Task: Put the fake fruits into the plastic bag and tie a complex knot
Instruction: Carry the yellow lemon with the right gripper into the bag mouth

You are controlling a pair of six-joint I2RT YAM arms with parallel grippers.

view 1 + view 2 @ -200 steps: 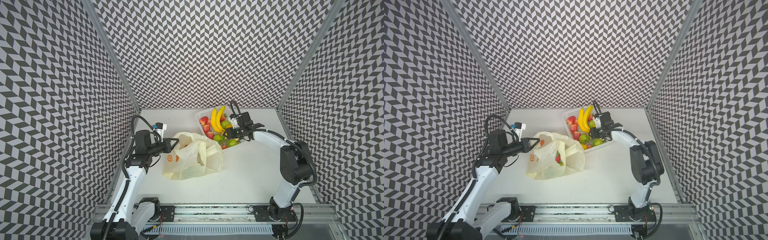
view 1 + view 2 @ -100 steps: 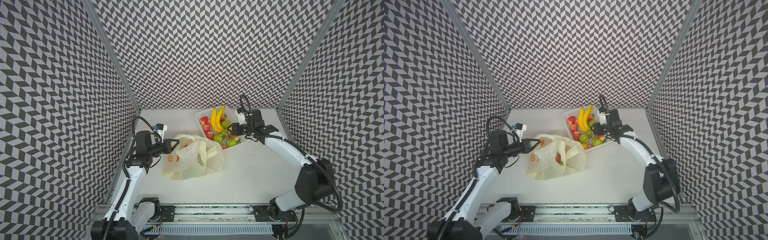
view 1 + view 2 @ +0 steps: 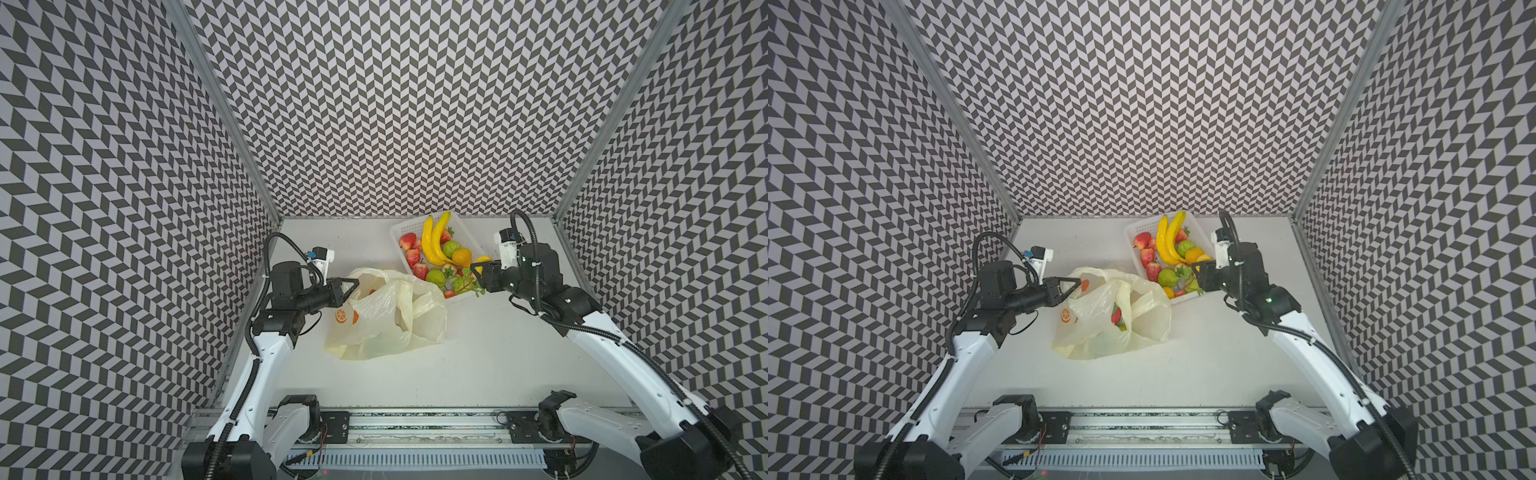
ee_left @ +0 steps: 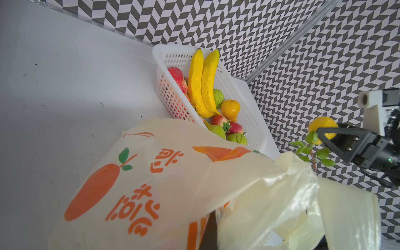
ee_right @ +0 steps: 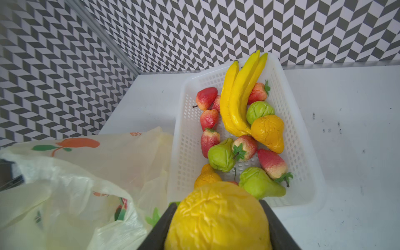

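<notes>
1. The right gripper (image 5: 218, 204) has its fingers (image 5: 160, 227) partway apart, pressed against both sides of a yellow lemon (image 5: 218, 220). A green leafy sprig (image 4: 311, 151) hangs beneath it.
2. The lemon is held in the air over the near end of the white basket (image 3: 401, 226), clear of the fruits lying in it.
3. The left gripper (image 3: 351, 284) is pinched tight on the rim of the plastic bag (image 3: 386, 324) and holds that edge raised. The mouth gapes toward the basket.
4. The bag slumps on the table (image 3: 498, 353) just beside the basket, between the two arms. Through its opening a red strawberry (image 3: 1116, 314) shows in a top view, with something green beside it.
5. The other fake fruits (image 5: 244, 149) are piled in the basket: three bananas (image 5: 238, 97) leaning on the far rim, red strawberries, green pears and orange-coloured fruits.
6. The bag's handles lie loose and untied.
</notes>
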